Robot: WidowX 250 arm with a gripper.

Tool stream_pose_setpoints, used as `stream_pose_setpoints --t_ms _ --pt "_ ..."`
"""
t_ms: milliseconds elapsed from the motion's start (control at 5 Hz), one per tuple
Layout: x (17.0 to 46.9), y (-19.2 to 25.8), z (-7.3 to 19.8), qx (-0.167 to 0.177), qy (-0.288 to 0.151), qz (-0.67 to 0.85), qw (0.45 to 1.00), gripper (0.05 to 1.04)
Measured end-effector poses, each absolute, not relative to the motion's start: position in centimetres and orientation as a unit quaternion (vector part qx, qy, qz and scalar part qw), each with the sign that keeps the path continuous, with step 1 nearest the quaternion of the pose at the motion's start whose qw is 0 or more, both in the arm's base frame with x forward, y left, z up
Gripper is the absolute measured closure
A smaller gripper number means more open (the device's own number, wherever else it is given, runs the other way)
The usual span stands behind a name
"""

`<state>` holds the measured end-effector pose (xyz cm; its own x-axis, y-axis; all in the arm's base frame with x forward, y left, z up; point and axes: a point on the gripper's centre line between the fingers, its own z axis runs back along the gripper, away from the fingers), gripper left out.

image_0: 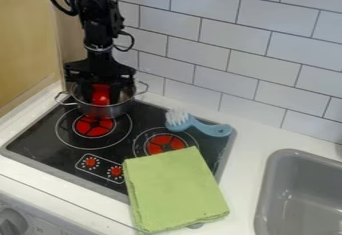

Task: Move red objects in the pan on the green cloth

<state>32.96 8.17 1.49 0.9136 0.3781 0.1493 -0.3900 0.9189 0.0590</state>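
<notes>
Round and grey, a knob [12, 223] sits below the stove top [63, 151]. Partly on it lies a soft, flat green cloth [175, 189]. On its back left is a shiny metal pot [103, 111] with a smooth red thing [101, 95] inside. The black gripper [100, 90] is down in there too; I can't tell if it's squeezing. A blue brush [194, 125] with white bristles lies at its back right. Around it is white counter [247, 161]; behind, shiny wall tiles [264, 69].

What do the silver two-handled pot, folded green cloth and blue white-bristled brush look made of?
Silver pot: metal, probably steel, semi-glossy, judging by the grey sheen along its wall. Green cloth: matte fabric, perhaps cotton, with soft folded edges. Blue brush: likely smooth moulded plastic, evenly coloured; its white bristles could be nylon.
</notes>
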Motion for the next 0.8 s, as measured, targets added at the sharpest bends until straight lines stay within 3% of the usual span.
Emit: stream_pose_setpoints --t_ms 600,800 --pt "32.6 7.1 9.1 0.02 -0.156 0.17 0.973 0.565" --pt "31.9 4.0 11.6 0.026 -0.185 0.106 0.977 0.565"
